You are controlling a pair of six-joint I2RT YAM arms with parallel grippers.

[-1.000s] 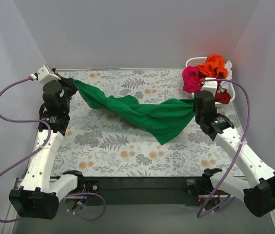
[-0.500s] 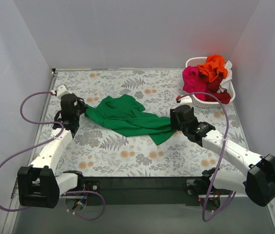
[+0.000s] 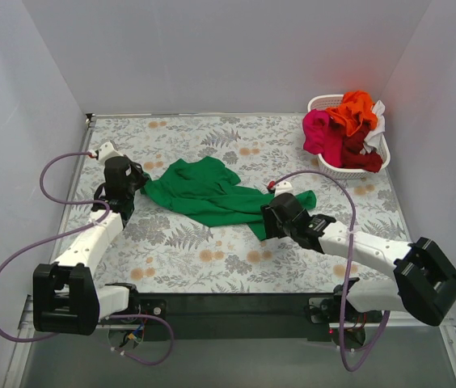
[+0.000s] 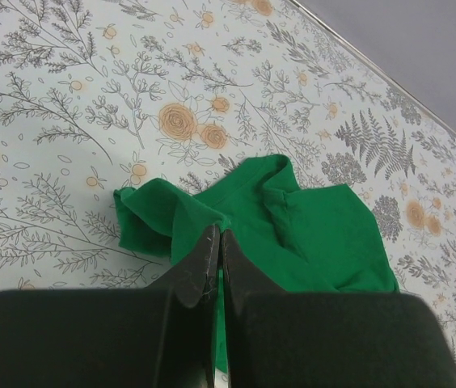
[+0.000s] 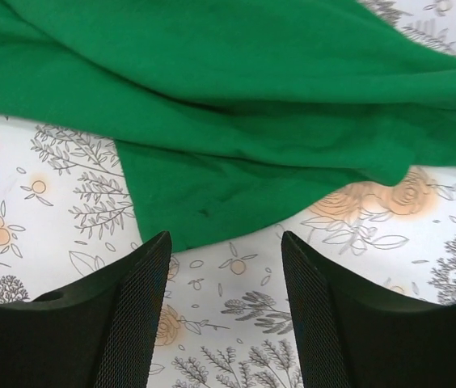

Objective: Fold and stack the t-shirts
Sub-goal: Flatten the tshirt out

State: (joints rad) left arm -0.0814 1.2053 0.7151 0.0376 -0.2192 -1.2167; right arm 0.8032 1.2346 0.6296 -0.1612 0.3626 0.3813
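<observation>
Top external view: on the left, the left gripper is raised over the flowered table, and its tip meets the left end of the green t-shirt. The shirt lies crumpled on the table and runs from this gripper's tip off to its right, narrowing toward the other arm.

Left wrist view: the left gripper has its two dark fingers pressed together with only a hairline between them. A raised fold at the shirt's edge is pinched at their tips, and the rest of the cloth spreads out flat beyond them.

Right wrist view: the right gripper stands with its fingers well apart and nothing between them. The shirt's lower edge lies just ahead of the fingertips, with bare table under the gap; I see no contact with the cloth.

Far to the right of the right gripper and beyond it, in the top external view, a white basket holds a heap of other t-shirts: magenta, orange, dark red and white.
</observation>
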